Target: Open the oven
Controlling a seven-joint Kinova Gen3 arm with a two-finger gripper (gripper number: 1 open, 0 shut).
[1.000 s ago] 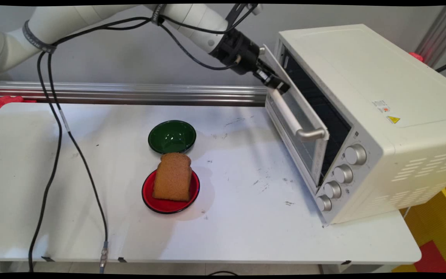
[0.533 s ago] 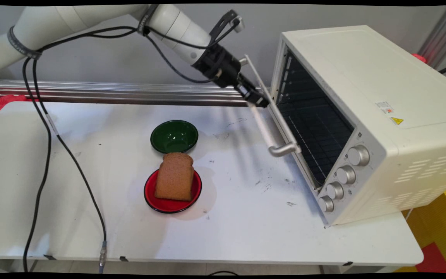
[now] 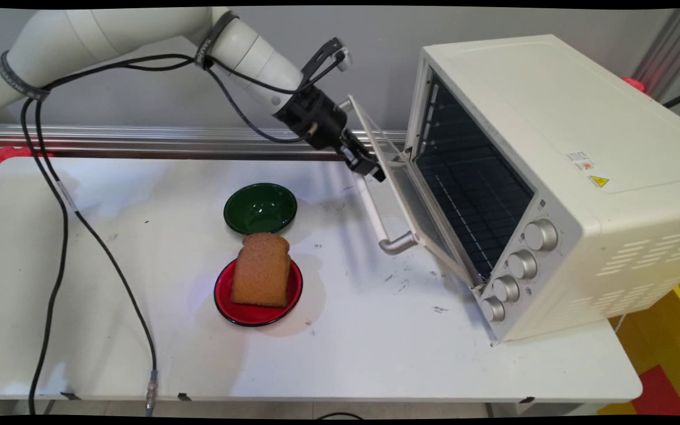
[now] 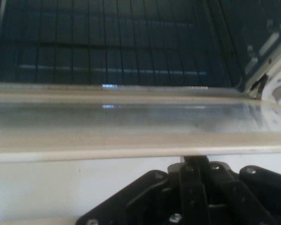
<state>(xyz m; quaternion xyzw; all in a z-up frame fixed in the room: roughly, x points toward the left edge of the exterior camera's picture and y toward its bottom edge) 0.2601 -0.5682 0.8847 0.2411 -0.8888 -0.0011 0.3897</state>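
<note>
The oven door (image 3: pixel 411 195) hung partly open, tilted out from the front of the cream toaster oven (image 3: pixel 558 177) at the right of the frame, hinged along its lower edge and leaning toward the middle of the bench (image 3: pixel 346 342). My tool (image 3: pixel 369 168) was at the far end of the door's handle (image 3: pixel 378 218), just above and slightly right of frame centre, with my white arm reaching in from the upper left. The tool's tip met the handle bar there, and its parts were shut together, not gripping the bar. In the hand view the door's pale top edge (image 4: pixel 131 145) ran straight across the frame just above my black linkage (image 4: pixel 196 197), and past it lay the dark oven cavity with its wire rack (image 4: pixel 107 51).

Four round knobs (image 3: pixel 517 265) ran down the oven's front at the lower right. Left of the door, near frame centre, an empty green bowl (image 3: pixel 260 208) sat on the bench. Just below it stood a red plate (image 3: pixel 257 292) carrying a slice of brown bread (image 3: pixel 261 270), its top edge close to the bowl's rim. Black cables (image 3: pixel 62 200) hung from my arm down the left side of the frame.
</note>
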